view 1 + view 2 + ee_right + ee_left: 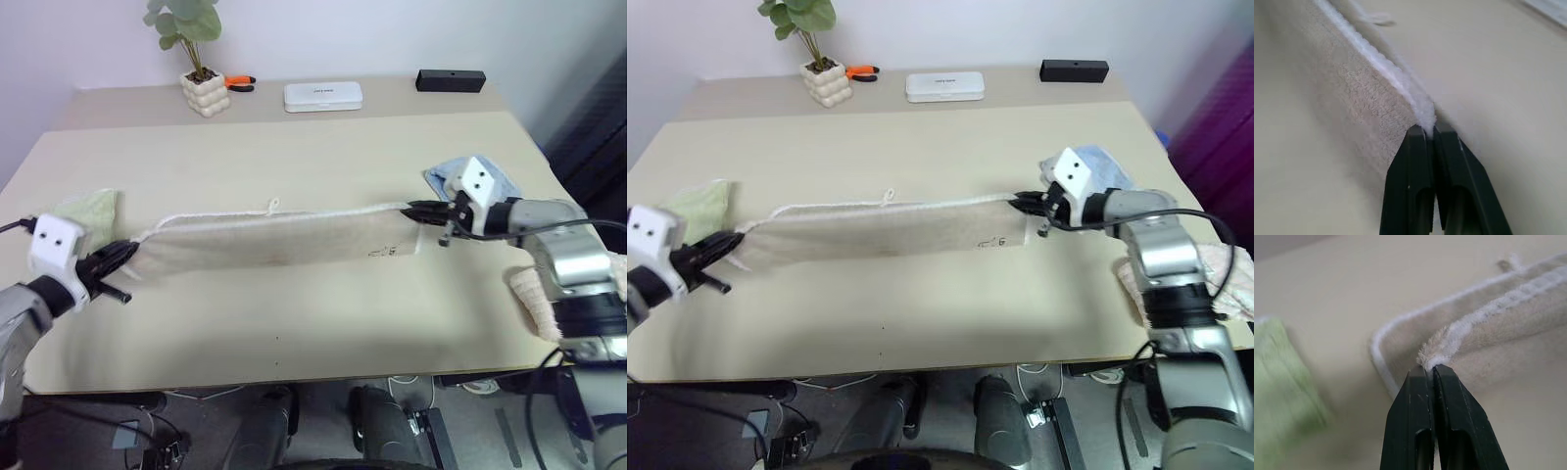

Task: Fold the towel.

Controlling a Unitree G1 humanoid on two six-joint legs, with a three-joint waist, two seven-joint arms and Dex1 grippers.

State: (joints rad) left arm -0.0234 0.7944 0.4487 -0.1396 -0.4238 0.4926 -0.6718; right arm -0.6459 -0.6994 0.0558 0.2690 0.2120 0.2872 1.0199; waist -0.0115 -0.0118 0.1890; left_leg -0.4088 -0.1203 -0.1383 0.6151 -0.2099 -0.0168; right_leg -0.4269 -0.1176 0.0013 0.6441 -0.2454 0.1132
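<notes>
Towel (279, 240) stretched across mid-table (294, 323), bare tabletop before and behind; white top edge pinched at either end by left gripper (125, 253) and right gripper (409, 208), both clamped.

Handwritten marking near the towel's right end; small print on the white box's lid.

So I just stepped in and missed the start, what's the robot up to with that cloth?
It is folding the towel. The left end effector is shut on one end of it and the right end effector on the other, so the beige cloth hangs stretched as a long band between them over the table. A green cloth lies by the left end, a blue one behind the right arm.
</notes>
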